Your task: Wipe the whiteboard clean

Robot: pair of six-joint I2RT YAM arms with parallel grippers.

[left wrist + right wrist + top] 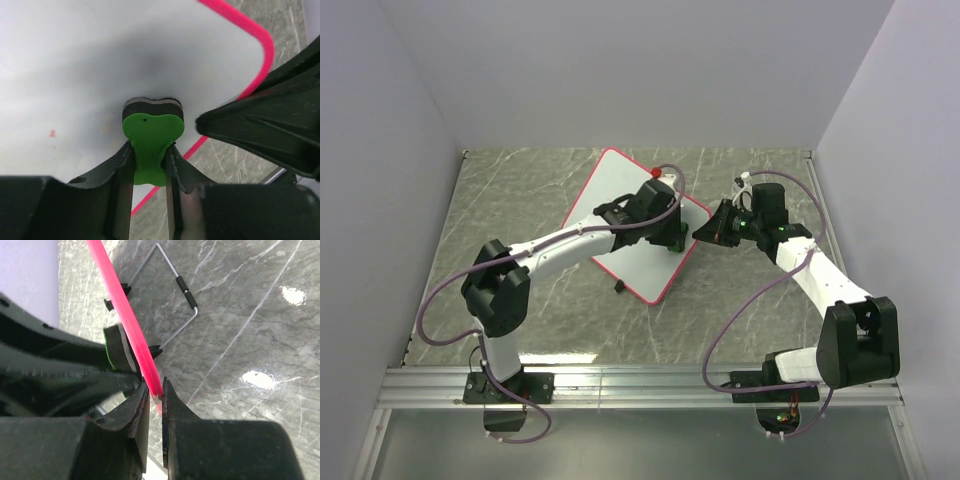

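The whiteboard (620,215), white with a pink-red frame, lies tilted on the marble table. My left gripper (150,150) is shut on the green eraser (152,145), whose dark felt pad presses on the board's white face near its right corner. A small red mark (52,133) shows on the board to the left. My right gripper (155,390) is shut on the board's pink-red frame edge (127,325) at that right corner (705,228). The eraser's edge shows in the right wrist view (112,347). The board's wire stand (175,305) shows under it.
A red part of my left arm's wrist shows over the board's far edge. A small black clip (618,288) sits by the board's near edge. White walls enclose the table on three sides. A metal rail (640,385) runs along the near edge.
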